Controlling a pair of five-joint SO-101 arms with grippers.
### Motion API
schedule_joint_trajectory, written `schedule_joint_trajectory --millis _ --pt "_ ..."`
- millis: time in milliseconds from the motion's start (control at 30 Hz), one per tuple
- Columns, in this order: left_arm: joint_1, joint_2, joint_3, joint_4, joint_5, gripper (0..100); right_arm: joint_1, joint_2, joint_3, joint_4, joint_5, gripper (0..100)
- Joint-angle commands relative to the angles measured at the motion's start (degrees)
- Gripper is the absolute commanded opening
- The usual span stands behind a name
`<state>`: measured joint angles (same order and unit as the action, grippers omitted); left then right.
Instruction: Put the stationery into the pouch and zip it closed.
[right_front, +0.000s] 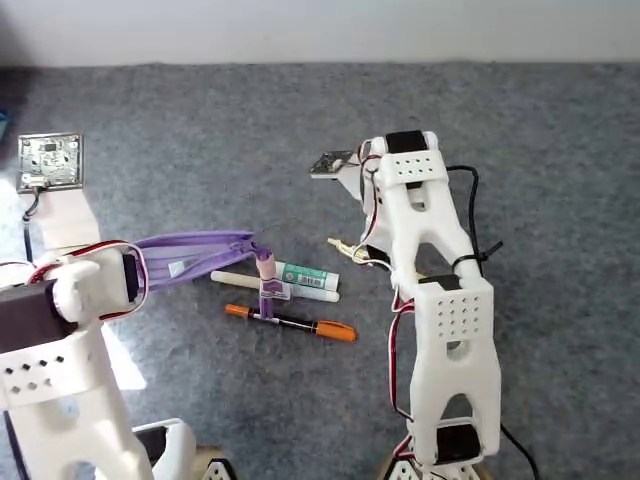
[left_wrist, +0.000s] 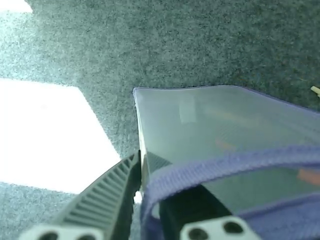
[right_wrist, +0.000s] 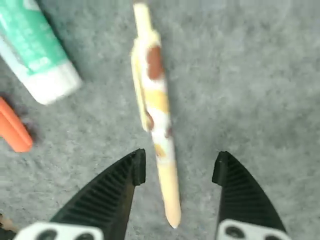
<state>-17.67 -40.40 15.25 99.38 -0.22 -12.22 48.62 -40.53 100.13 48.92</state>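
The grey worktop (right_front: 520, 120) carries the purple pouch (right_front: 190, 255), which lies in front of the left arm. The left end effector (left_wrist: 150, 187) is narrow and pinches the end of the pouch, with one finger on each side of its edge. The right end effector (right_wrist: 177, 167) is wide open and holds nothing. The cream spotted pen (right_wrist: 157, 115) lies on the worktop between its two fingers, apart from both. Beside this pen lies a green-white tube (right_wrist: 35, 55). An orange pen (right_front: 290, 322) lies near the other end of the pouch.
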Motion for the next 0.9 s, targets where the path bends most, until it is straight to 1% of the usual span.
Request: schedule_joint_trajectory --millis 0,100,167,267,300,367,433,533,633,733,867 --pt "0.1 0.0 -0.7 0.2 1.0 1 -3.3 0.5 0.0 -2.2 -0.8 21.4" --pt "-0.1 0.0 -0.7 0.2 1.0 1 -4.2 3.5 0.0 -4.9 -0.8 19.0" --pt "-0.1 0.0 -0.7 0.3 1.0 1 -4.4 5.0 0.0 -4.8 -0.7 15.1" --pt "-0.2 0.0 -0.7 0.4 1.0 1 -5.0 5.4 0.0 -2.9 -0.7 2.8" --pt "-0.2 0.0 -0.7 0.4 1.0 1 -5.1 5.1 0.0 -1.9 -0.7 0.1" --pt "-0.2 0.0 -0.7 0.4 1.0 1 -5.1 3.7 0.0 0.7 -0.7 2.7" --pt "-0.2 0.0 -0.7 0.4 1.0 1 -5.1 1.7 0.0 2.5 -0.8 0.7" --pt "-0.1 0.0 -0.7 0.2 1.0 1 -4.8 -2.2 0.4 2.9 -1.1 0.9" --pt "0.0 0.0 -0.7 0.2 1.0 1 -5.0 -7.6 2.9 2.9 -4.0 0.9" --pt "0.1 0.0 -0.7 0.2 1.0 1 -6.0 -15.3 9.8 2.9 -6.3 0.9" --pt "0.1 0.0 -0.7 0.3 1.0 1 -7.7 -28.9 22.8 2.9 -9.4 0.9"
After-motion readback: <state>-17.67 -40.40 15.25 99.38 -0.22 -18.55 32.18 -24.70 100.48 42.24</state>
